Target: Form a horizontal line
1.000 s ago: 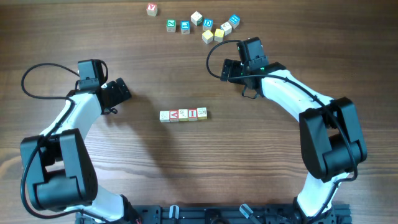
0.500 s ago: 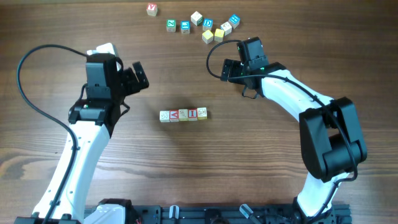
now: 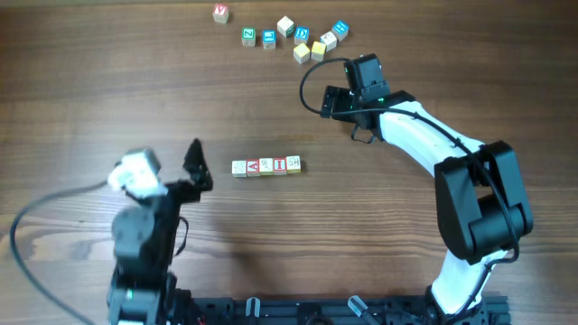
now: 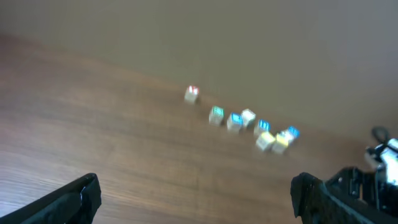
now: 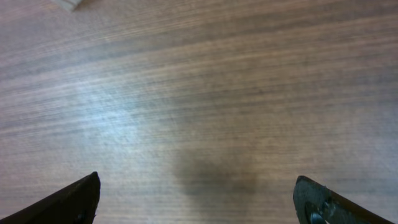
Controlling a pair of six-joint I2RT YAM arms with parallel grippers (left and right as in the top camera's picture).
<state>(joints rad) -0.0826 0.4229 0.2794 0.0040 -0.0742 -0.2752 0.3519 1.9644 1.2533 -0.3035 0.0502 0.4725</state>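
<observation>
Horizontal line (image 3: 265, 166), red A, I

Legible only in the horizontal line (image 3: 266, 166): red A and red I on middle cube faces. Marks on end faces and on loose cubes (image 3: 302, 36) too small to read.

Left arm (image 3: 140, 236), right arm (image 3: 415, 135) — jaws seemingly apart.
</observation>
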